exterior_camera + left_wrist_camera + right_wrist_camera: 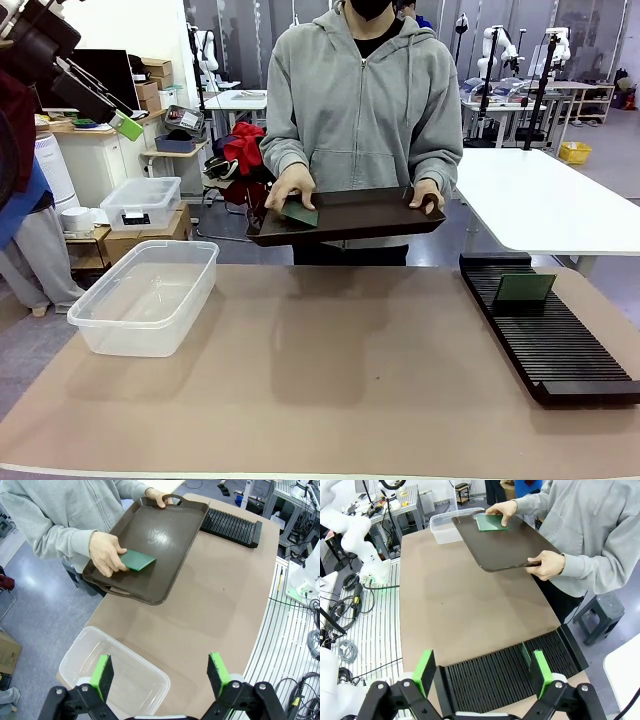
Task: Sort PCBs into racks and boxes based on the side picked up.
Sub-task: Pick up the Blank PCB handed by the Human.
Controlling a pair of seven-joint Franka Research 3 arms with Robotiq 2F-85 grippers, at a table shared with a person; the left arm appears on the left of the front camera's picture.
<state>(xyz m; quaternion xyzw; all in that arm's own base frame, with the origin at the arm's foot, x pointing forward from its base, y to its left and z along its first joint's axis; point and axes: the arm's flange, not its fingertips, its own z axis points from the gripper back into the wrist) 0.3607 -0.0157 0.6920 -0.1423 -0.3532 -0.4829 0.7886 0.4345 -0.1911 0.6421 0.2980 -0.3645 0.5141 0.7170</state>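
Here's one PCB [299,212] [136,560] [491,522], lying flat, green face up, at one end of the dark brown tray [365,214] [160,540] [507,545]. The person's hand [292,186] [106,554] [503,510] covers one end of the board, so its full outline is hidden. The other hand [428,195] [159,497] [548,564] grips the tray's far handle, and the tray hangs above the table's [330,400] far edge, clear of it.

The second PCB [525,288] stands upright in a slot near the far end of the black rack [555,340] [231,526] [495,680], which runs along the table's right edge. From the front its face is plain; from the right wrist it's just a thin green sliver [525,654], edge-on and easy to confuse with a pad. From the left wrist it's too small to pick out.

The clear tub [145,298] [117,672] [444,521] sits at the far left corner. Nothing lies inside.

The left gripper [160,672] hovers over the tub's rim, jaws wide apart and holding nothing. In the front view it is cut off by the top left corner, with one green pad [127,126] showing. The right gripper [482,672] hangs above the rack, spread wide and empty too.
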